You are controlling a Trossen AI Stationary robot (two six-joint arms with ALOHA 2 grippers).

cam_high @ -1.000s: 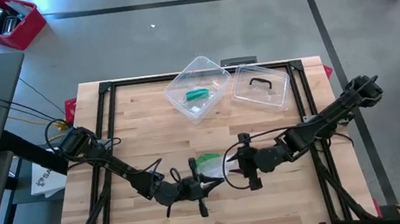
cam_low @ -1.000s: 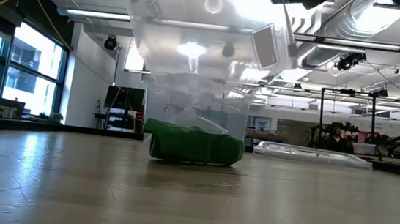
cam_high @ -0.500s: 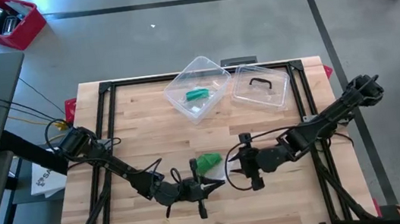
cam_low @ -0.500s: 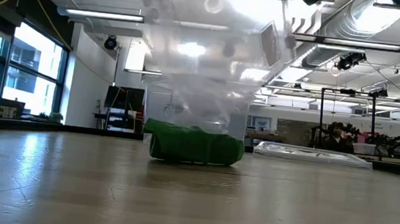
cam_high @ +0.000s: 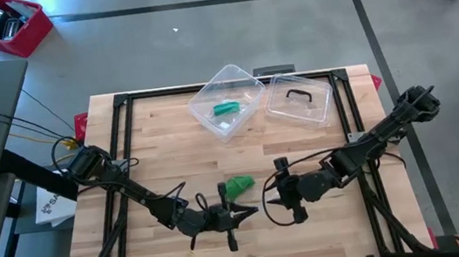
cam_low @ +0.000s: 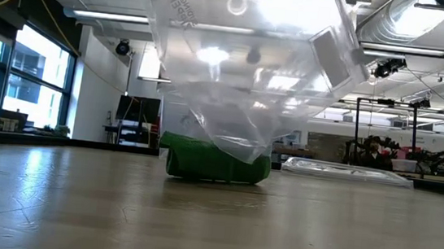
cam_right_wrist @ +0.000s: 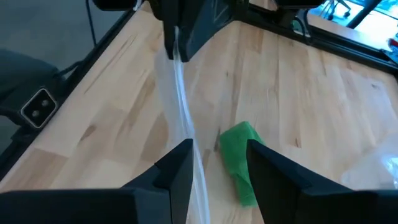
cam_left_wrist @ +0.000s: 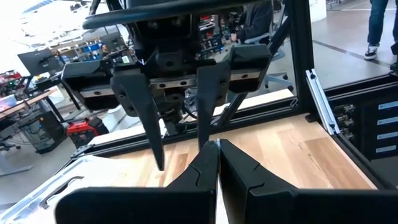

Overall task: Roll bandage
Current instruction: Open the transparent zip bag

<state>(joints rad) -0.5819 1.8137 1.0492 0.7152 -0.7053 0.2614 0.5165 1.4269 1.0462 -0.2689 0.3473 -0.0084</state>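
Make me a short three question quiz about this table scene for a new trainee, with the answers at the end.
1. True or false: the green bandage roll lies on the table.
2. Which pincer is shut on the clear plastic bag: A left, B right?
3. Fill in: the second green item sits inside a clear ______.

Key: 1 true; 2 A; 3 container.

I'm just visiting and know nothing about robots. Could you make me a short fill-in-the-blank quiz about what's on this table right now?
1. The loose bandage lying on the wooden table is ____ in colour.
2. The left gripper pinches a clear plastic ____.
3. The right gripper has its fingers ____, holding nothing.
4. A second bandage sits inside an open clear ____.

Missing words: green; bag; open; box
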